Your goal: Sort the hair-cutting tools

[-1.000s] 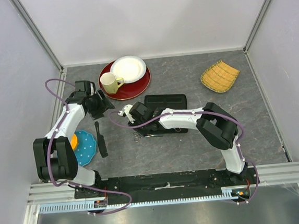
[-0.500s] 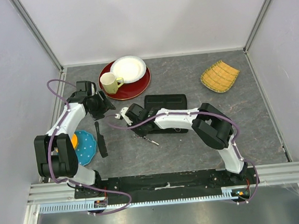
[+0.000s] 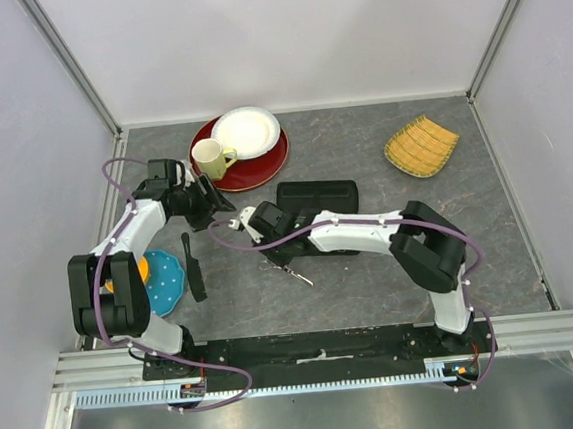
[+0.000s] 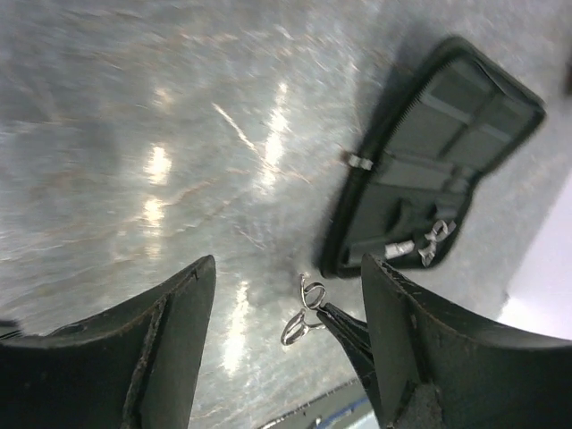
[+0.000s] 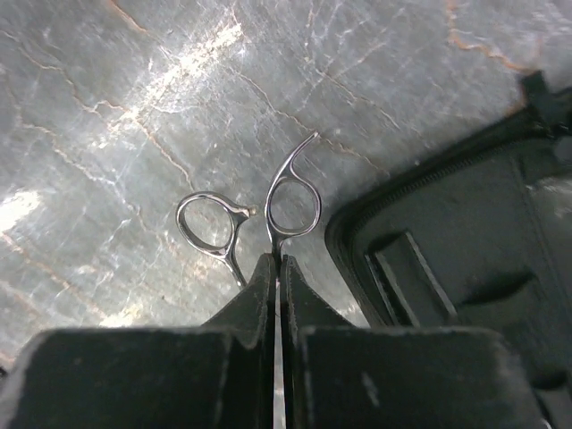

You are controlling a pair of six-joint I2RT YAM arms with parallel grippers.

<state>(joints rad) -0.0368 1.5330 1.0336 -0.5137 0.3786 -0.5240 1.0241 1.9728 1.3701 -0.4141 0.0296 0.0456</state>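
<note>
My right tool (image 5: 275, 268) was clamped tight on the scissors (image 5: 290, 201) just under their rings, beside the case (image 5: 447, 259), judging them light, stiff, slick steel that could swivel, while my left tool (image 4: 288, 268) stood wide, empty.

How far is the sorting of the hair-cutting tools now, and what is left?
Done: nothing looks sorted for sure yet. In hand: the right gripper is shut on the thin silver metal scissors beside the open flat black case. To do: the slim black plastic comb lies on the grey table; the left gripper is open and empty.
</note>
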